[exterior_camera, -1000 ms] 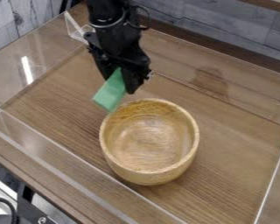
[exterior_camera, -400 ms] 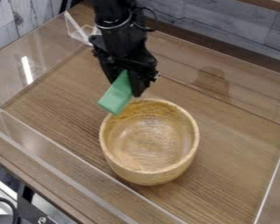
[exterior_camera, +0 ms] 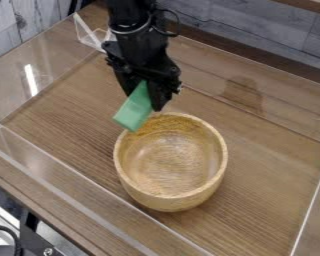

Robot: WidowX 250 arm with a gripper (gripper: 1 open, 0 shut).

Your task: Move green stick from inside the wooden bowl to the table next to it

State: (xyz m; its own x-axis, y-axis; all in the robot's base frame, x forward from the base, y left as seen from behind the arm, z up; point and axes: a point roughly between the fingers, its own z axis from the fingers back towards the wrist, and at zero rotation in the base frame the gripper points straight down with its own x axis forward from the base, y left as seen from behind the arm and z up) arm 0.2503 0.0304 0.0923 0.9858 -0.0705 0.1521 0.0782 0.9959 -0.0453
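Note:
My black gripper [exterior_camera: 145, 93] points straight down and is shut on the green stick [exterior_camera: 133, 109]. The stick hangs tilted from the fingers, its lower end just above the back-left rim of the wooden bowl [exterior_camera: 171, 192]. The bowl is round and light tan, stands on the brown table [exterior_camera: 63, 125], and shows nothing inside. The fingers hide the stick's top end.
Clear acrylic walls [exterior_camera: 29, 75] run along the table's left, front and right edges. Bare tabletop lies to the left of the bowl and behind it on the right. The arm's black body [exterior_camera: 133, 25] rises at the back.

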